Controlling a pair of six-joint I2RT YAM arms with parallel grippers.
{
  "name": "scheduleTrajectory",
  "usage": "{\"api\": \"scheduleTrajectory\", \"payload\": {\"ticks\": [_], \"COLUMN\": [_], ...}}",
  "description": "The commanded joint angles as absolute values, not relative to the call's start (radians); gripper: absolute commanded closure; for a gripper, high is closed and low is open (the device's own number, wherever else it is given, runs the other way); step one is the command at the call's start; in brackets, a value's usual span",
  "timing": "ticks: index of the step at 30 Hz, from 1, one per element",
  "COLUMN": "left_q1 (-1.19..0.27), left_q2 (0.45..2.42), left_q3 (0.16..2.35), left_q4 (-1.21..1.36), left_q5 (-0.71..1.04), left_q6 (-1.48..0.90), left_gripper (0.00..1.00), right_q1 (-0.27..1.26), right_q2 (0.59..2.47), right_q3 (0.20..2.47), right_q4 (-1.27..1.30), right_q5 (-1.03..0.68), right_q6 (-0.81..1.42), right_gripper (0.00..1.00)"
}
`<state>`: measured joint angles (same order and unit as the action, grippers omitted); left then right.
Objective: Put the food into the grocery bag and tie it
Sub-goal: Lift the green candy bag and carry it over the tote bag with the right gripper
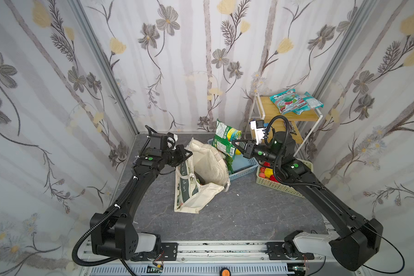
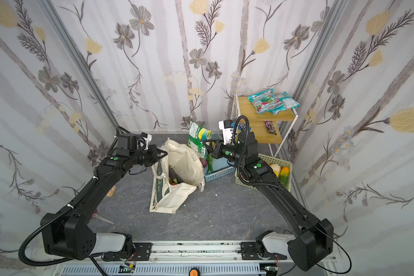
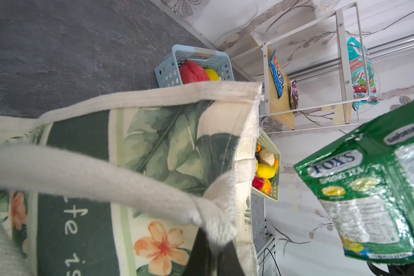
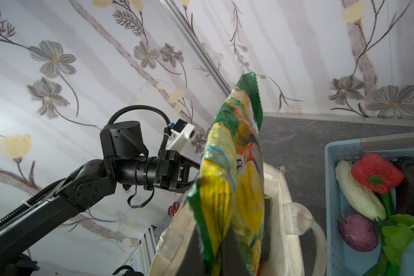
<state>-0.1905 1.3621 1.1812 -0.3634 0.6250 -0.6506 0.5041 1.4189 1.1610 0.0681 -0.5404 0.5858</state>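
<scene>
**Snack packet waits beside the bag's mouth**

The right claw (image 1: 236, 144) is clenched on the flat green crinkly snack packet (image 1: 225, 138), held upright above the light blue perforated plastic basket (image 1: 243, 168), just right of the cream canvas floral grocery bag (image 1: 208, 174). The left claw (image 1: 188, 153) grips the bag's far-left rim, or perhaps its handle. Packing is the step in hand. The next move is to carry the packet left over the mouth, lower it and let go.

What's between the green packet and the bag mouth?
Nothing visible. The right gripper holds the green snack packet just above the grocery bag, whose mouth gapes open, with the left gripper shut on its rim.
</scene>
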Motion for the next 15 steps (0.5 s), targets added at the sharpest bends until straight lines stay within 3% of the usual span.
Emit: {"api": "scheduleTrajectory", "payload": {"ticks": [1,15], "left_q1": [-0.19,-0.193], "left_q2": [1.372,1.375], "left_q3": [1.198,1.203], "left_q4": [-0.348,-0.349], "left_q5": [0.63,0.644], "left_q6": [-0.644,-0.635], "left_gripper": [1.0,1.0], "right_q1": [0.546,0.662], "right_q2": [1.411,1.525], "right_q3": [1.127,1.089], "right_q4": [0.167,0.111], "right_q5": [-0.569,-0.599], "right_q6": [0.563,0.516], "right_gripper": [0.97,0.97]}}
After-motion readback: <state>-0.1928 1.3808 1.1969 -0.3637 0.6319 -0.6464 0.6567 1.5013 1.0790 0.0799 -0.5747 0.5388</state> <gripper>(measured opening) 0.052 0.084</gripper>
